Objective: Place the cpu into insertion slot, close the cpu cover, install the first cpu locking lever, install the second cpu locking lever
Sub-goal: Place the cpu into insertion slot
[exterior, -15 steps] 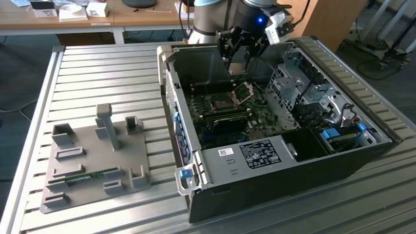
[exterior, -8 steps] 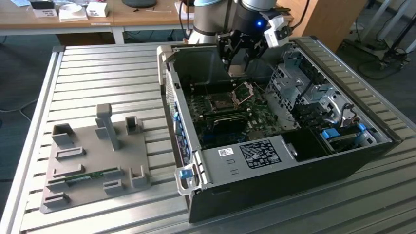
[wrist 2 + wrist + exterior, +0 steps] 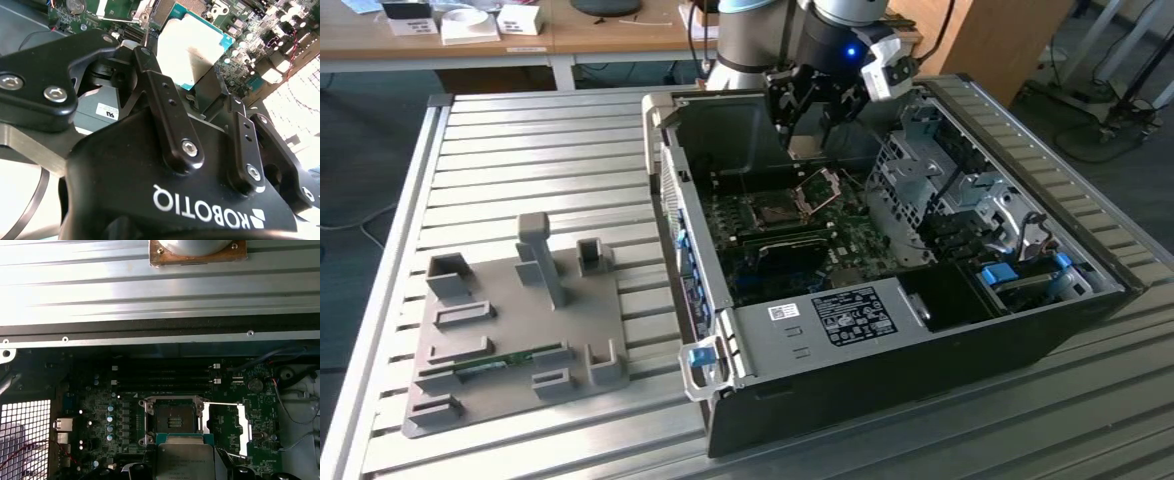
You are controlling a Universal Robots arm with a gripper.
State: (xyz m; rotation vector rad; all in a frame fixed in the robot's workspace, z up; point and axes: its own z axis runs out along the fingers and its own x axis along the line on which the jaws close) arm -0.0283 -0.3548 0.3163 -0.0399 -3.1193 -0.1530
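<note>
Gripper [image 3: 184, 75] clamped on cpu [image 3: 192, 47], hovering just short of slot [image 3: 174, 417] (cover [image 3: 227, 422] swung open); I'd keep it level and corners squared before lowering gently.

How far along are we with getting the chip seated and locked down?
Nothing is finished yet. In hand: the jaws hold the chip over the board, close to the socket, which is empty. The cover stands swung open beside the socket. Left: seating the chip, closing the cover, and setting both locking levers.
</note>
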